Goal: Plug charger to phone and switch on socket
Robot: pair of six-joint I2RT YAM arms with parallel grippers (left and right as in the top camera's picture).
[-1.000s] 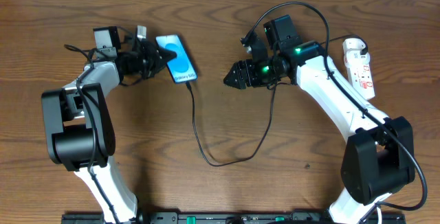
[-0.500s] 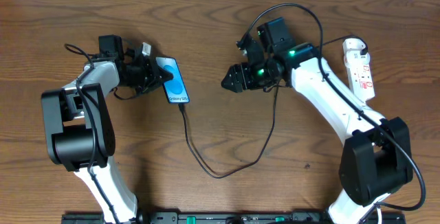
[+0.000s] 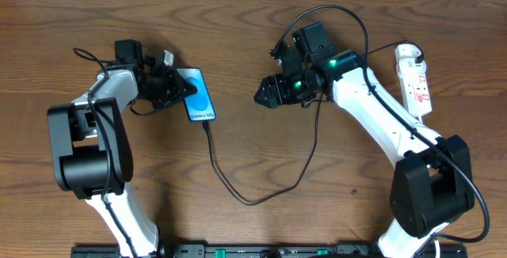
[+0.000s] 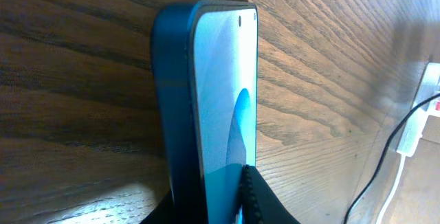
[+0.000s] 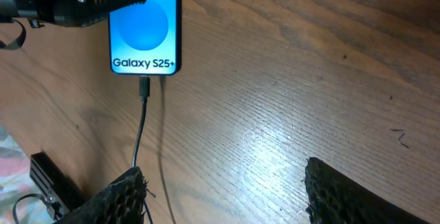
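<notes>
Phone (image 5: 144, 25) swung left w/ charger (image 5: 141, 121) plugged in; L end effector (image 3: 186, 92) grips it, R end effector (image 3: 260, 96) open, backed off; socket (image 3: 415, 80) switch next

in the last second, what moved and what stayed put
The left hand, gripping the phone, drew it back toward the robot and turned it straighter; the plugged-in charger trailed along. The right hand, open and empty, barely shifted. The socket stayed put.
</notes>
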